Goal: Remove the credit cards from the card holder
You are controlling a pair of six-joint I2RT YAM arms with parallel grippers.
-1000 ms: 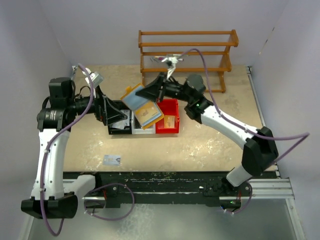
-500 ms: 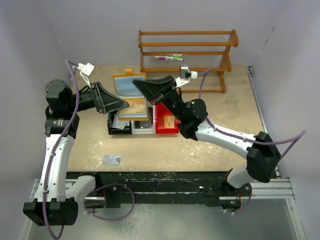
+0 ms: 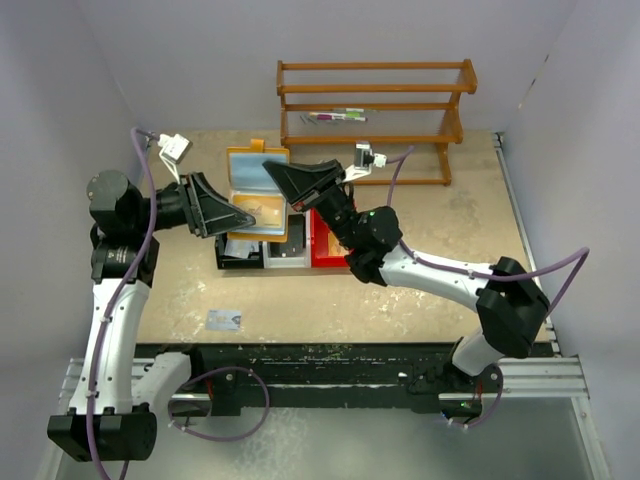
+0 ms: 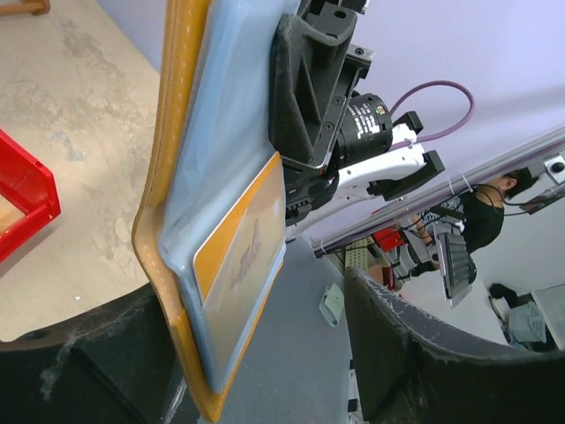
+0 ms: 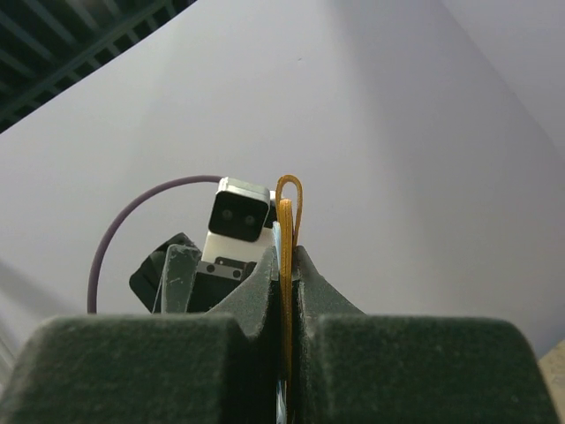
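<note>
Seen from above, the right hand holds the card holder spread open and lifted off the surface. It hangs above the row formed by the black bin, white bin and red bin near the middle. The left hand reaches in from the left, its tips near the holder's lower edge. One pale card lies flat by the near edge, left of centre, and looks like a card already taken out. Any print on it is too small to read. A flat tan piece sits in the red bin; what it is cannot be told.

In the left wrist view, the card holder stands edge-on, tan-orange outside and pale blue-grey inside. An orange panel on its inner face carries a faint mark that cannot be read. Whether a card sits behind that panel is hidden. The left hand has its fingers well apart on either side of the holder's lower end, clamping nothing. The right hand pinches the holder higher up.

In the right wrist view, the right hand is closed tight on the thin orange edge of the card holder.

The task appears partly done. The likely next step is for the left hand to close on a card and draw it out.
</note>
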